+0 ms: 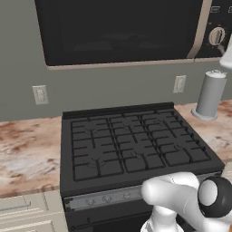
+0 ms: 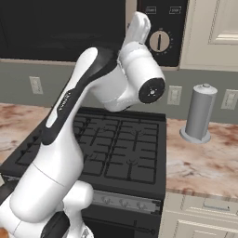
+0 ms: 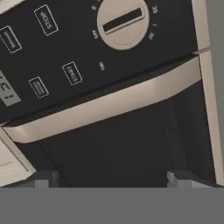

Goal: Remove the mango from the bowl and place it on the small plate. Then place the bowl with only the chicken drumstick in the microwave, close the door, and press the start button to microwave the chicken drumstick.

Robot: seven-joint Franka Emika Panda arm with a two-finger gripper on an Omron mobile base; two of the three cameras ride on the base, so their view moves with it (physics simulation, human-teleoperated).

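Observation:
The black microwave (image 1: 54,27) hangs above the stove, and its wide door (image 1: 122,31) with the dark window is shut. My arm is raised to the right-hand control panel (image 2: 163,18). The hand view is rolled and looks closely at the panel: the round dial (image 3: 122,19), the start button (image 3: 72,72) and a stop button (image 3: 46,19). My gripper (image 3: 109,180) is open, its fingertips (image 3: 43,180) wide apart with nothing between them, in front of the door by its upright handle. The mango, bowl, small plate and chicken drumstick are out of view.
A black gas stove (image 1: 131,140) sits under the microwave between marbled counters (image 1: 27,145). A grey cylinder (image 2: 199,114) stands on the right counter. Wall outlets (image 1: 40,94) line the backsplash. A cream upper cabinet (image 2: 214,32) adjoins the microwave's right side.

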